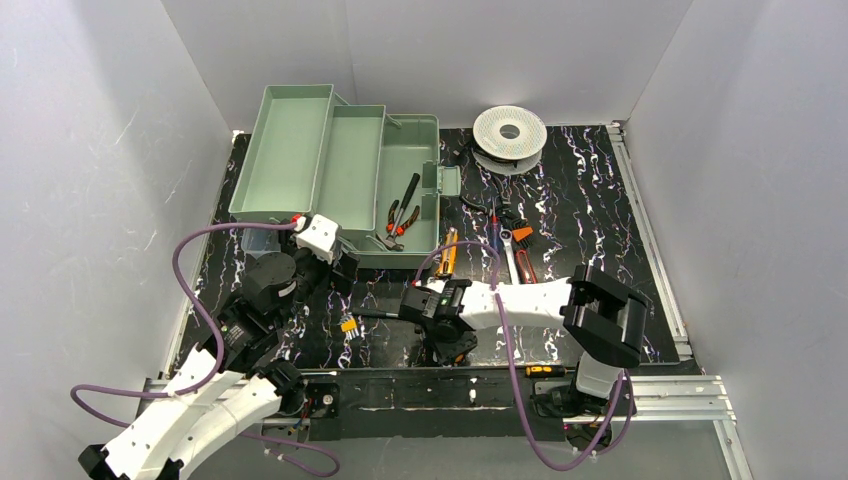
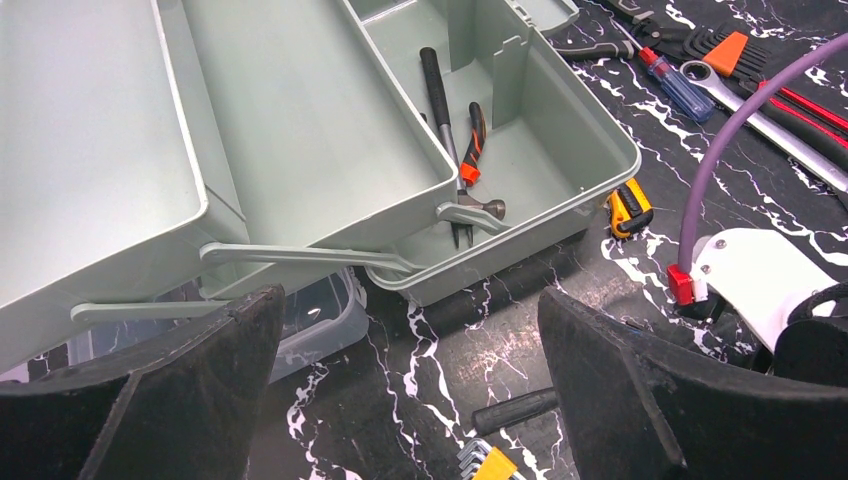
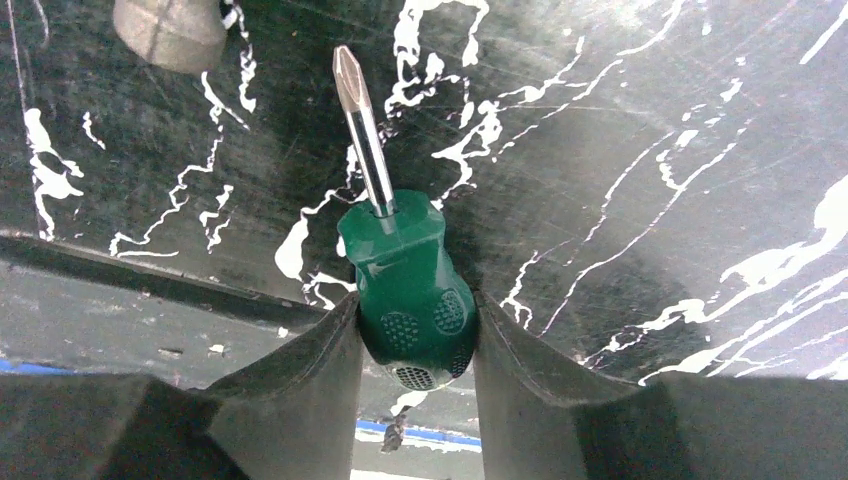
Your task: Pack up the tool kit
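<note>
Top external view: the open tool kit is placed at the far left of the surface, just beyond the wide-spread left end effector and up-left of the right end effector, which is clamped on a green screwdriver, shaft pointed forward.

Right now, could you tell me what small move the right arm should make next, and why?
Probably lift straight up: the right pincer has both pads against the handle of the green screwdriver, low over the table, and the open toolbox stands farther back.
</note>
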Controlling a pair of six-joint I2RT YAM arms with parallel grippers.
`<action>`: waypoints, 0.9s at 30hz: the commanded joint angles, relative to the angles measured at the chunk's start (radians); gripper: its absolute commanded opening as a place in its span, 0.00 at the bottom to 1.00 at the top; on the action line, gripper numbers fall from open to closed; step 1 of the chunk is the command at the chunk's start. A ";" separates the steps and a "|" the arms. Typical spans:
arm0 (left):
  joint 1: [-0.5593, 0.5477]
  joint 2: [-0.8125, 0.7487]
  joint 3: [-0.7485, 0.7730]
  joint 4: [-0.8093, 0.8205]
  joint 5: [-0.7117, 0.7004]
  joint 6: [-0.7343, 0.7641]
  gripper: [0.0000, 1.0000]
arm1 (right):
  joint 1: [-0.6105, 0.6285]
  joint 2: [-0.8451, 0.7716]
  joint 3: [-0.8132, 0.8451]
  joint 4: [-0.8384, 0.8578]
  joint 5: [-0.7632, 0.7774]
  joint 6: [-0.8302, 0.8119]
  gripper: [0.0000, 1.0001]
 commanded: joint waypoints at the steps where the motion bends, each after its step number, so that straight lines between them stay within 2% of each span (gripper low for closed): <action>1: 0.005 -0.004 0.031 -0.012 -0.017 0.001 0.98 | 0.002 -0.037 0.033 -0.053 0.122 -0.007 0.26; 8: 0.005 -0.033 0.030 -0.009 -0.059 -0.001 0.98 | 0.001 -0.193 0.200 -0.089 0.253 -0.131 0.18; 11: 0.005 -0.071 0.017 0.013 -0.118 -0.008 0.98 | -0.020 -0.232 0.267 -0.028 0.270 -0.208 0.17; 18: 0.006 -0.112 -0.016 0.096 -0.385 -0.040 0.98 | -0.221 -0.149 0.478 0.258 -0.073 -0.254 0.16; 21: 0.008 -0.117 -0.022 0.120 -0.461 -0.044 0.98 | -0.263 -0.064 0.586 0.345 -0.139 -0.224 0.16; 24: 0.008 -0.127 -0.027 0.126 -0.453 -0.040 0.98 | -0.302 0.062 0.781 0.328 -0.180 -0.207 0.17; 27: 0.010 -0.131 -0.029 0.113 -0.369 -0.022 0.98 | -0.336 0.184 0.941 0.310 -0.253 -0.193 0.18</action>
